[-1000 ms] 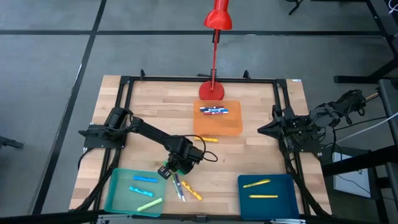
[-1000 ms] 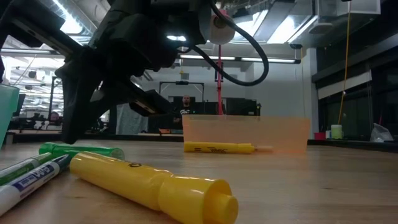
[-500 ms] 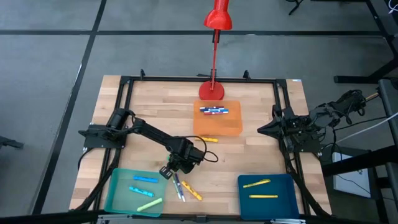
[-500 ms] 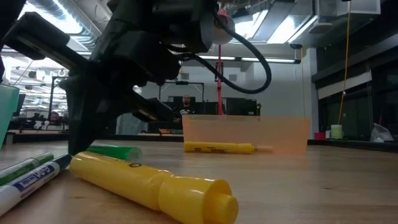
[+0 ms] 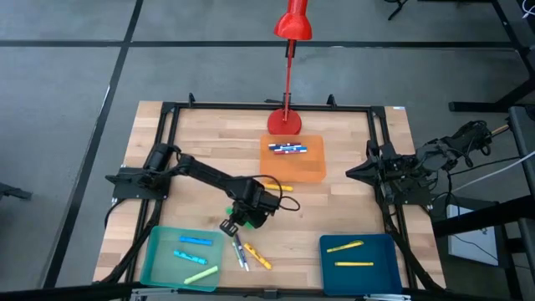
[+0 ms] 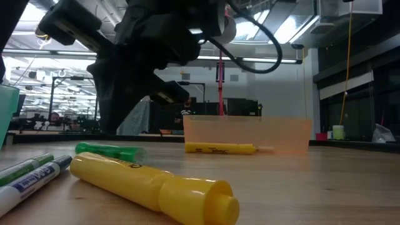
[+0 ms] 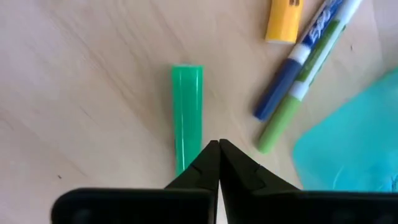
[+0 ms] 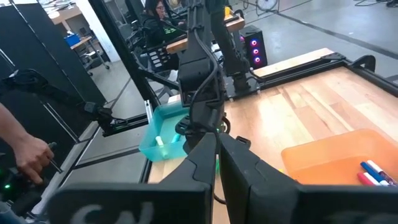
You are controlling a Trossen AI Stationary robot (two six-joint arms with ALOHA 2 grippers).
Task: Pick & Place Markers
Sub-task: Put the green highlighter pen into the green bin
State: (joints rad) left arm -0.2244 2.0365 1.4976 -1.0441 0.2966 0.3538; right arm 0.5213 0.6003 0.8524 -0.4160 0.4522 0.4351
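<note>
A green marker (image 7: 187, 112) lies flat on the wooden table, also seen in the low view (image 6: 111, 150). My left gripper (image 7: 218, 148) is shut, points down, and its tips stand by the marker's middle. Close by lie a blue-and-white and a green-and-white marker (image 7: 298, 81) and a yellow-orange one (image 6: 153, 184). Another yellow marker (image 5: 282, 187) lies by the orange tray (image 5: 292, 170). My right gripper (image 8: 217, 144) is shut and holds nothing, raised at the table's right edge (image 5: 355, 174). My left gripper's shut tips overlap the green marker's middle in the wrist view. I cannot tell whether they touch it or stand just above it. The marker lies flat on the table.
A teal tray (image 5: 159, 266) at the near left holds blue and yellow-green markers. A blue tray (image 5: 376, 276) at the near right holds two yellow ones. The orange tray holds blue and red markers. A red lamp (image 5: 285, 121) stands at the far edge.
My left gripper, still shut, has risen and gone toward the table's right and far edges. The green marker has slid along the table toward the right and still lies flat.
</note>
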